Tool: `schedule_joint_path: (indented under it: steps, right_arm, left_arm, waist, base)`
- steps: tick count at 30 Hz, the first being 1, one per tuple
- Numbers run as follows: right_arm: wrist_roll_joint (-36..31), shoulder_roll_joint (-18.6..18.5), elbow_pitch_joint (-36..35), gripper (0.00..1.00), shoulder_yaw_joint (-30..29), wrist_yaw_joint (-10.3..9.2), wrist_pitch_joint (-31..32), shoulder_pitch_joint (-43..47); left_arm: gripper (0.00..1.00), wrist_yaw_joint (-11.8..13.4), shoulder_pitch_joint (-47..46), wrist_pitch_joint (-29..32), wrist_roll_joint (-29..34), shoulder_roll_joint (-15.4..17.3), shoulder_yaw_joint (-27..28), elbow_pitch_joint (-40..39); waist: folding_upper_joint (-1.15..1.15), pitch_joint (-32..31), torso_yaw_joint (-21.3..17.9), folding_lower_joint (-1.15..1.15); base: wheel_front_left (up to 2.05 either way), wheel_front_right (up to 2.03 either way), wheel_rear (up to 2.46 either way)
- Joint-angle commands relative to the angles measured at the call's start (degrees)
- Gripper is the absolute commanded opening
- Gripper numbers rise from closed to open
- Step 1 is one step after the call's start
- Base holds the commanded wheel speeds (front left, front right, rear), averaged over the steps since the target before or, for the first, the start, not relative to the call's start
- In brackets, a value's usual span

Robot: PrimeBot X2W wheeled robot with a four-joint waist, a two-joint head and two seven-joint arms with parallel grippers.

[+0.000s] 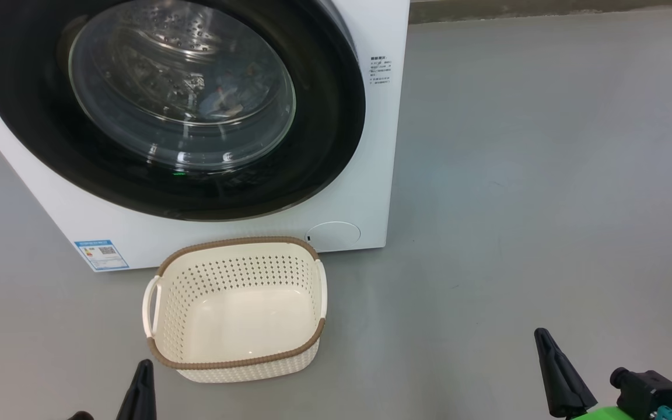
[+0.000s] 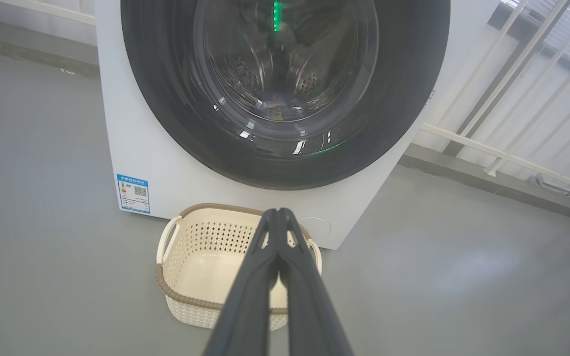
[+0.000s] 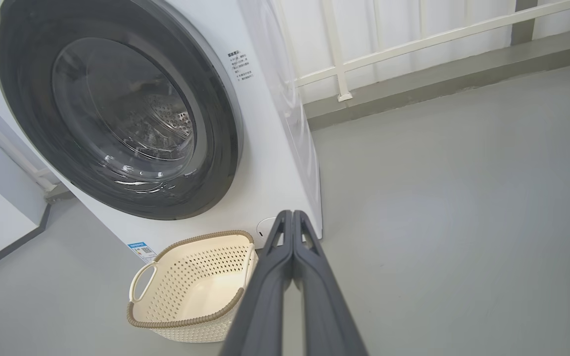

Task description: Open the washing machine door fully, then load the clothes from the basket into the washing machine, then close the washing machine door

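Note:
The washing machine [image 1: 371, 192] stands on the floor with its door [image 1: 324, 134] shut flat against the front. Through the glass window a bluish bundle, the clothes [image 1: 222, 102], lies low in the steel drum. The cream basket [image 1: 237, 240] sits on the floor just in front of the machine with nothing in it. My left gripper [image 1: 144, 363] is shut and empty, hovering near the basket's front left corner; its closed fingertips [image 2: 279, 211] point at the basket [image 2: 186, 296]. My right gripper [image 1: 540, 333] is shut and empty, off to the basket's right; its tips [image 3: 292, 213] meet above the floor beside the basket [image 3: 181, 324].
A blue label [image 1: 101, 254] and a round filter cap [image 1: 333, 235] sit low on the machine's front. A white railing [image 3: 413, 37] on a raised kerb runs behind and to the right. Open grey floor [image 1: 546, 175] stretches to the right of the machine.

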Motion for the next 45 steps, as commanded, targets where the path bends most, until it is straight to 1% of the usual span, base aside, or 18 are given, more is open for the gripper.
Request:
schedule_joint_path:
  steps: [1,35,39,45]
  right_arm:
    - [2.32,-0.66,-1.12,0.0,0.09,-0.04,0.32,-1.15]
    - [24.99,-1.47,0.41,0.0,-0.54,-0.13,5.27,-3.81]
    - [32.82,-1.62,0.95,0.0,-0.95,-0.17,7.17,-4.74]
    - [36.7,-1.68,1.22,0.0,-1.18,-0.18,8.14,-5.21]
  left_arm:
    - [0.0,0.02,-2.01,0.48,-2.08,0.86,0.5,-0.94]
    - [0.0,-0.06,-5.37,5.53,-23.51,1.65,1.77,1.56]
    - [0.0,-0.08,-6.53,7.44,-30.92,1.8,2.38,2.41]
    - [0.0,-0.09,-7.11,8.41,-34.6,1.87,2.71,2.83]
  waist:
    - [0.0,-0.01,-0.02,-0.01]
    - [0.0,-0.23,-0.34,-0.01]
    - [0.0,-0.31,-0.46,-0.01]
    - [0.0,-0.35,-0.51,-0.01]
  base:
    - [0.0,0.0,0.0]
    - [0.0,0.0,0.0]
    - [0.0,0.0,0.0]
    - [0.0,0.0,0.0]
